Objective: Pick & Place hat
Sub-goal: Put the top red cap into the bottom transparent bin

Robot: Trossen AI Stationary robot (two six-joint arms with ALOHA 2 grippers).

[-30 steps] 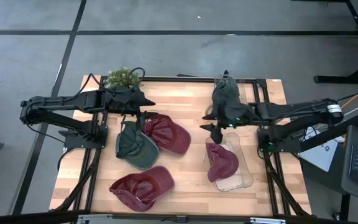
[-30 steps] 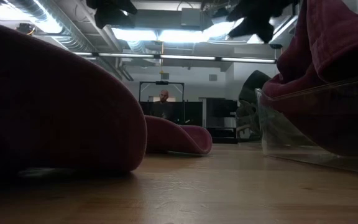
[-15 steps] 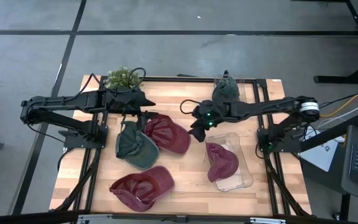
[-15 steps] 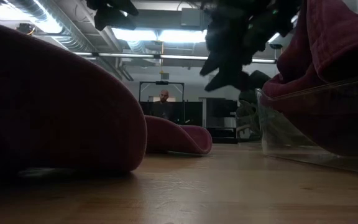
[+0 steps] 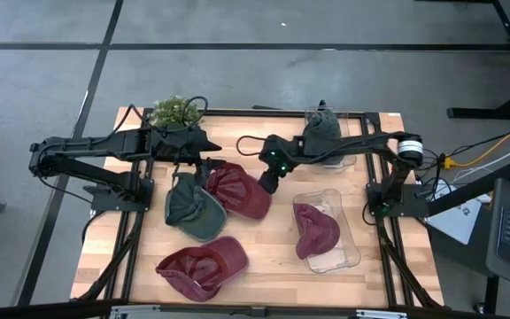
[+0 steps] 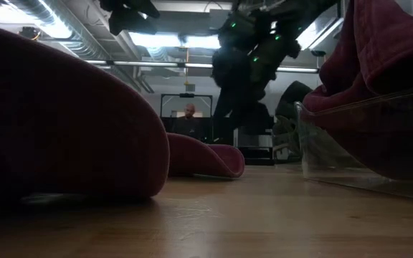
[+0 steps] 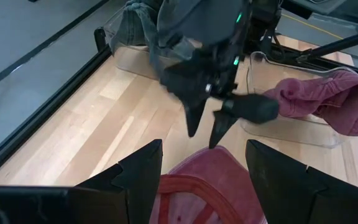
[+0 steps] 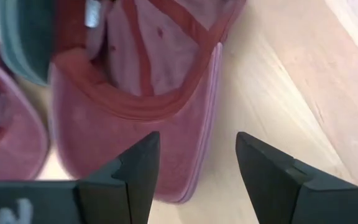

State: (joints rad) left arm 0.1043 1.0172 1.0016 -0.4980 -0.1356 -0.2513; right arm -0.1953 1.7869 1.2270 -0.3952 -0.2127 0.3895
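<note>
- Left gripper [image 5: 212, 146] hovers over the bench's rear-left area near a small potted plant [image 5: 174, 110]; fingers apart, holding nothing, looks parked.
- Green cap [image 5: 190, 206] lies crown-up left of centre, partly overlapped by the maroon cap [image 5: 237, 189] just right of it. Another maroon cap [image 5: 204, 266] sits near the front edge, well apart from both grippers.
- Right gripper [image 5: 266, 183] is stretched across to bench centre, just above the right edge of the maroon cap; fingers apart, nothing between them. Right wrist view shows the cap crown-down, inner lining and brim [image 8: 191, 134] directly under the open fingers.
- Handling, as a judgement: cap is light, soft fabric, crown will collapse under a pinch; brim is the stiffer part. Best hold is likely the brim edge or the rim seam, one finger inside, one outside. Risk: dragging the green cap along, since the two touch.
- Right of centre: clear plastic tray [image 5: 348, 252] already holds one maroon cap [image 5: 315, 228]; a second clear bin [image 5: 348, 152] at the rear holds a grey-green cap [image 5: 322, 129].
- Bench [image 5: 264, 257] is light wood planks, flat, probably fairly slick under fabric.
- Room: grey floor, open workspace with ceiling lights; a person [image 6: 189, 113] sits far behind the bench.
</note>
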